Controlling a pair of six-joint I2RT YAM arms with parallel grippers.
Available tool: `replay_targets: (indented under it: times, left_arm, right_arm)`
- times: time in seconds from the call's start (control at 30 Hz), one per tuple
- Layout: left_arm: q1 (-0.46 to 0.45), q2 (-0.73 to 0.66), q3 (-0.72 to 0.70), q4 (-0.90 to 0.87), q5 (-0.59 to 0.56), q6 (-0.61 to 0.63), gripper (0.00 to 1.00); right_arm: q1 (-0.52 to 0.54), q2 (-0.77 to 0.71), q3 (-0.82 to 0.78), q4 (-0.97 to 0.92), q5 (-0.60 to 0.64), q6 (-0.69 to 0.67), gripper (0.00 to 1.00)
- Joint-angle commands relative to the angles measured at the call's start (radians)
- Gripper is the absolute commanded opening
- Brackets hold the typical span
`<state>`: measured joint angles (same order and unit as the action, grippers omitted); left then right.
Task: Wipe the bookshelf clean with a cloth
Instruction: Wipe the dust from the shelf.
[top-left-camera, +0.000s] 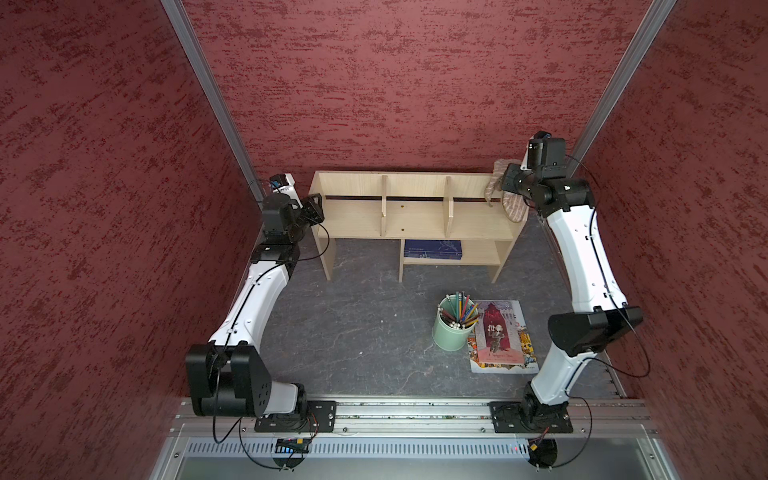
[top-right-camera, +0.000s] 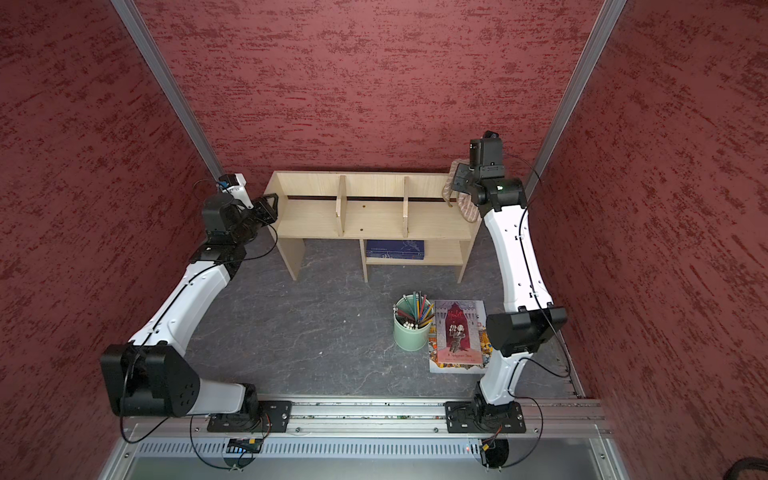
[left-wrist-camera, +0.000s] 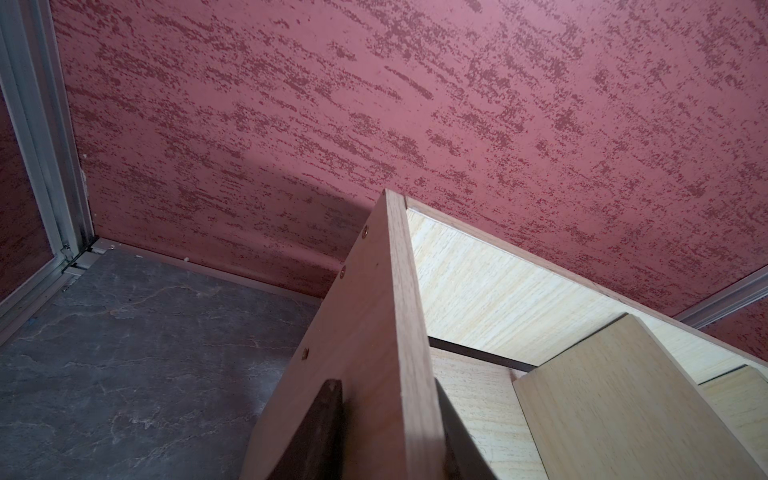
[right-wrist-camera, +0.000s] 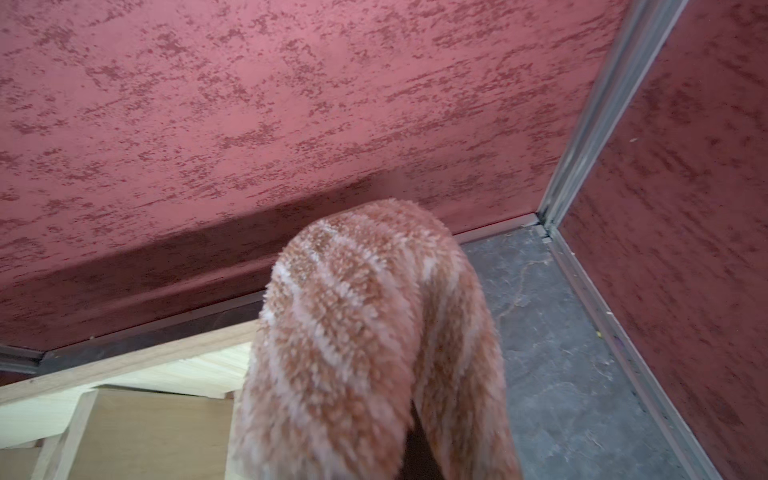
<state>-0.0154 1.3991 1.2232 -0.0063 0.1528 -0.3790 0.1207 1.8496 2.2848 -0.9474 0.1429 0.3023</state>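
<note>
Three walls (top-left-camera: 415, 83) box the scene in both top views: back, left, right, all dark red with a rough streaked plaster-like texture. Silver aluminium posts (top-left-camera: 211, 95) run up both back corners. Floor (top-left-camera: 353, 332) is dark grey, slate-look, with pale veins and metal trim along the wall bases. At the near edge there is an aluminium rail (top-left-camera: 415, 415), then a slotted metal strip (top-left-camera: 395, 449). Light is even and diffuse. A soft shadow band (right-wrist-camera: 208, 257) lies low on the back wall in the right wrist view.
</note>
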Motion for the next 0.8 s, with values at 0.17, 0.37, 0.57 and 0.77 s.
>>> replay_targets:
  times: [0.17,0.37,0.57,0.77]
  left_arm:
    - [-0.040,0.009,-0.016,-0.039,0.108,-0.064,0.00]
    - [-0.043,0.008,-0.016,-0.041,0.108,-0.066,0.00]
    - [-0.046,0.008,-0.016,-0.042,0.105,-0.066,0.00]
    - [-0.046,0.006,-0.014,-0.044,0.103,-0.065,0.00]
  right_arm:
    - [0.047,0.055,0.093,0.045,-0.228,0.051,0.00]
    - [0.121,0.066,0.116,0.051,-0.230,0.015,0.00]
    - [0.193,0.051,0.126,0.035,-0.211,-0.025,0.00]
    - [0.299,-0.024,0.002,0.042,-0.148,-0.100,0.00]
